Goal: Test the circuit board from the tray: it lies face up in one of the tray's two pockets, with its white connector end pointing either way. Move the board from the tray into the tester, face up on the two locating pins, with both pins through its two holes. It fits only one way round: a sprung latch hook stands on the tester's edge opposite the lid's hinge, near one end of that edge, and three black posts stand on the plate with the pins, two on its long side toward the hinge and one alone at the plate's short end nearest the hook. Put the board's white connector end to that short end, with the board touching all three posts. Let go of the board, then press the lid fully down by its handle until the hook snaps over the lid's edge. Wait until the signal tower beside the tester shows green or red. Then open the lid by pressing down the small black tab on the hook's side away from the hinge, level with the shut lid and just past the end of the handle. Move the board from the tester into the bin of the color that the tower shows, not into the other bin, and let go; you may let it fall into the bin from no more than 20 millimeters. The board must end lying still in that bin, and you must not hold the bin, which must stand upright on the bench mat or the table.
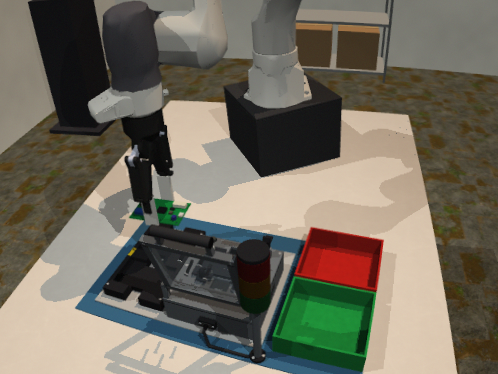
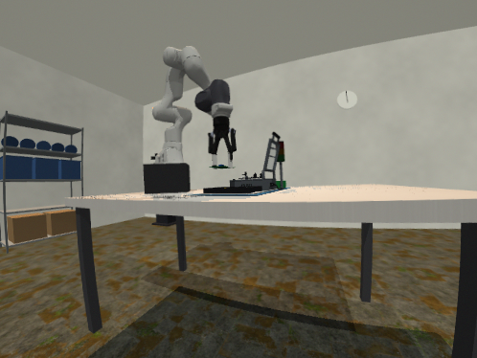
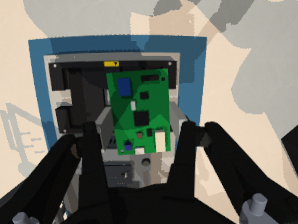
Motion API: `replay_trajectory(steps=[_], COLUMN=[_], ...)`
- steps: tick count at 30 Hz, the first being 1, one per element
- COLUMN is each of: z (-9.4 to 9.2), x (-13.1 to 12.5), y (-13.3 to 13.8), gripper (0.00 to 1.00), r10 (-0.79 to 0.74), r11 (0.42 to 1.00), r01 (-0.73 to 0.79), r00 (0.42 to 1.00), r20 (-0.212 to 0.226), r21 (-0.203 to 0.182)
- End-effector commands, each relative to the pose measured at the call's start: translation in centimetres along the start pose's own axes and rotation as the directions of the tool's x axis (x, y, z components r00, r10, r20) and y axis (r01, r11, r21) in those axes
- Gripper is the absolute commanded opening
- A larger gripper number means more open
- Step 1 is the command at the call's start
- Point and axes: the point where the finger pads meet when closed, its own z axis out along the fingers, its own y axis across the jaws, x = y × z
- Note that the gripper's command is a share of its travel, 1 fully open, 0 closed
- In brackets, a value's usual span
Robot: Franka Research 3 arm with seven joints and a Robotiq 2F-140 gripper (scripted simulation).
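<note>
Patchy brown carpet surrounds the pale table [image 1: 350, 165] in your top view, with a dark cabinet [image 1: 70, 65] at far left and a shelf unit [image 1: 386, 45] at far right. You see the arm's black pedestal [image 1: 320, 135] on the far side of the table. The gripper [image 1: 156, 207] hangs at the left, its fingers clamped on the green circuit board [image 1: 172, 210], which is held level in the air just beyond the far edge of the blue mat [image 1: 95, 300]. On the mat sit the black tray [image 1: 125, 285] at the left and the tester [image 1: 270, 270] beside it, its clear lid [image 1: 200, 265] raised, handle [image 1: 180, 235] uppermost. The signal tower [image 1: 254, 277] stands at the tester's near right corner. Right of it you have the red bin [image 1: 345, 262] farther away and the green bin [image 1: 325, 320] nearer.

From the exterior view, you can see the board [image 2: 220, 167] well above the table [image 2: 335, 201], between the fingers, with the open lid [image 2: 271, 155] standing to the right.

Through the wrist view, you look down past both fingers at the board [image 3: 141, 110], its white connector end [image 3: 161, 141] nearest the camera, the tray [image 3: 73, 92] and mat [image 3: 193, 76] below it.
</note>
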Motion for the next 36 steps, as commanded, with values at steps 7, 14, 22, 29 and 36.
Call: replay_trajectory(steps=[7,14,22,29,36], z=[-0.06,-0.06,-0.06,-0.06,-0.06], x=[0.05,0.05,0.05,0.05,0.05], y=[-0.04,-0.04,-0.04,-0.04,-0.04], gripper=[0.46,0.46,0.46,0.46,0.46], r10=[0.062,0.062,0.062,0.076,0.085], r11=[0.998,0.998,0.998,0.997,0.996], r01=[-0.062,-0.062,-0.062,-0.076,-0.085], r00=[0.998,0.998,0.998,0.997,0.996], r20=[0.000,0.000,0.000,0.000,0.000], r21=[0.003,0.003,0.003,0.003,0.003])
